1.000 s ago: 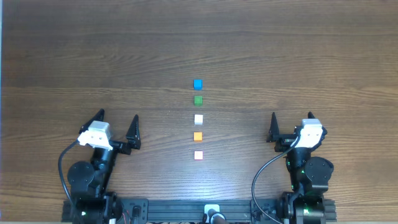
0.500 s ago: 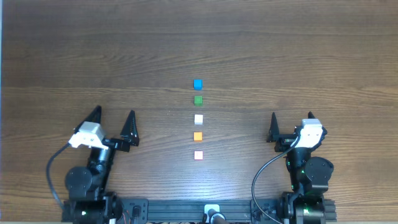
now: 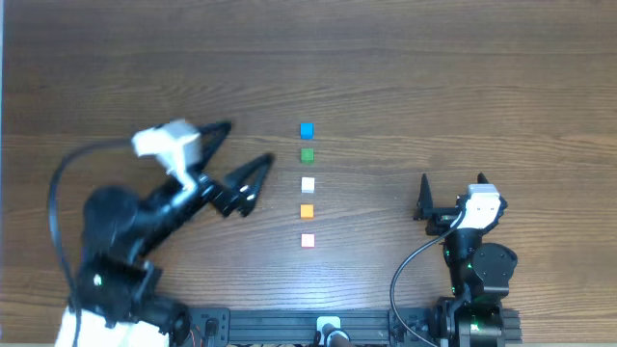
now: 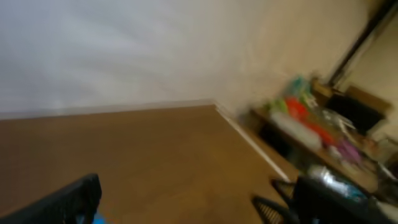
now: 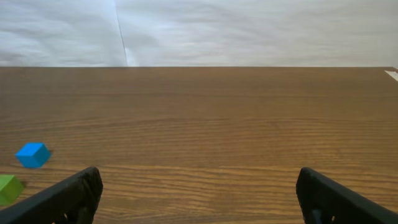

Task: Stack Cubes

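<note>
Top view first: we see five cubes in a single column at mid-table, none touching: blue cube (image 3: 307, 130) farthest from the bases, then green cube (image 3: 307, 155), white cube (image 3: 308, 184), orange cube (image 3: 307, 211) and pale cube (image 3: 308, 240) nearest. Nothing is stacked yet, so we judge the task to be at its first pick. The left gripper (image 3: 251, 143) is spread and empty, just beside the column's far half. The right gripper (image 3: 451, 183) is parked well apart from the cubes. The next move calls for choosing one cube, lining the spread fingers over it and coming down without nudging its close neighbours.

Left wrist view: we find heavy blur. Both fingers sit wide apart at the lower corners, and a blue sliver by one finger may be the blue cube, though we cannot tell. Which cube lies under the gripper is hidden from us.

Right wrist view: we see the fingers spread with bare table (image 5: 249, 124) between them. The blue cube is whole, the green cube is cut off at the edge, and the other three lie out of frame.
</note>
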Controlling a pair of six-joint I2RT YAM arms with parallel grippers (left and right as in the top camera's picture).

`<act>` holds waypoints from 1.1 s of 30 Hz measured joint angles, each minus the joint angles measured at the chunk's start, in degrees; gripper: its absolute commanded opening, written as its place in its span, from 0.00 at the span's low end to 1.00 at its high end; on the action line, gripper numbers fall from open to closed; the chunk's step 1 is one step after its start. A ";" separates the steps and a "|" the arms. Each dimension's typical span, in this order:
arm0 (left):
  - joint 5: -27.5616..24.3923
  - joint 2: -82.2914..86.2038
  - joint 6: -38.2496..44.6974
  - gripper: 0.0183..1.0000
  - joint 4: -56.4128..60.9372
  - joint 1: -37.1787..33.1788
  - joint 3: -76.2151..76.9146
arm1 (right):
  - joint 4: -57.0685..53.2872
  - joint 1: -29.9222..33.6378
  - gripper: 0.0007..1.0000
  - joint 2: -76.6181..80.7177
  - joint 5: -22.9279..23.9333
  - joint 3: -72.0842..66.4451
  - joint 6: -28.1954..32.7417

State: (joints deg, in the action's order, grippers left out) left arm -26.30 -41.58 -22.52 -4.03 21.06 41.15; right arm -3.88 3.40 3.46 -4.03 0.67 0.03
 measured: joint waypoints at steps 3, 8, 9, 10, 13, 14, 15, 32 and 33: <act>5.09 -9.09 -1.75 0.99 -10.12 8.66 9.18 | 0.00 0.00 0.99 0.00 0.02 0.00 -0.07; 16.41 -20.24 -12.76 0.99 -21.97 20.81 13.31 | 0.00 0.00 0.99 0.00 0.02 0.00 -0.02; 18.12 -21.90 -15.89 0.98 -24.87 22.60 13.29 | 0.00 0.00 0.99 0.00 0.02 -0.02 -0.04; 19.61 -23.54 -19.37 0.98 -27.91 24.41 13.29 | 0.00 0.00 0.99 0.00 0.02 -0.02 -0.02; 22.91 -27.80 -29.22 0.96 -35.95 28.59 13.29 | 0.00 0.00 0.99 0.00 0.02 -0.02 -0.04; 23.71 -29.22 -32.41 0.96 -38.05 29.90 13.29 | 0.00 0.00 0.99 0.00 0.02 -0.02 -0.02; 24.24 -30.23 -34.45 0.96 -38.93 30.75 13.29 | 0.00 0.00 0.99 0.00 0.02 -0.02 -0.04; 28.26 -45.66 -47.67 0.88 -40.17 38.21 13.29 | 0.00 0.00 0.99 0.00 0.02 -0.02 -0.07; 28.50 -46.49 -47.82 0.88 -40.15 38.42 13.29 | 0.00 0.00 0.99 0.00 0.02 -0.02 -0.04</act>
State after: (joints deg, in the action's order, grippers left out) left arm 2.20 -88.07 -70.35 -44.18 59.48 54.43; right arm -3.88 3.40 3.46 -4.01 0.64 -0.01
